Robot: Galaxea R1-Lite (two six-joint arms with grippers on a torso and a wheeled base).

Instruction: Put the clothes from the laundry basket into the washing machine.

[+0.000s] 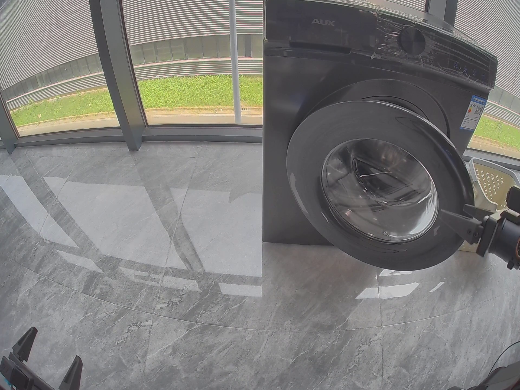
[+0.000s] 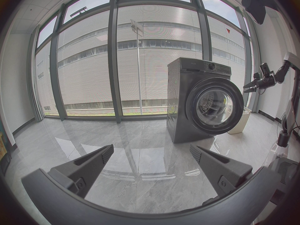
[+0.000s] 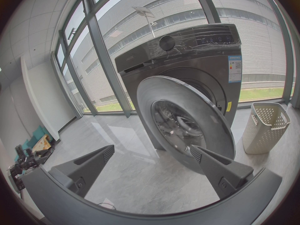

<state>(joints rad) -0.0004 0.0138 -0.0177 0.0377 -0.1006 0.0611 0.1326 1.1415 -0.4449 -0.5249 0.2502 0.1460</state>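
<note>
Holding nothing in our wide-open right gripper (image 1: 455, 215) at the right edge, we might bump the washing machine door (image 1: 379, 190) shut.

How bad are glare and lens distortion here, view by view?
Head view: window light lies in bright patches on the glossy floor, and the door glass carries reflections. Left wrist view: strong fisheye bowing of the window frames, dark corners, the washing machine backlit. Right wrist view: same bowing; the laundry basket is evenly lit.
</note>
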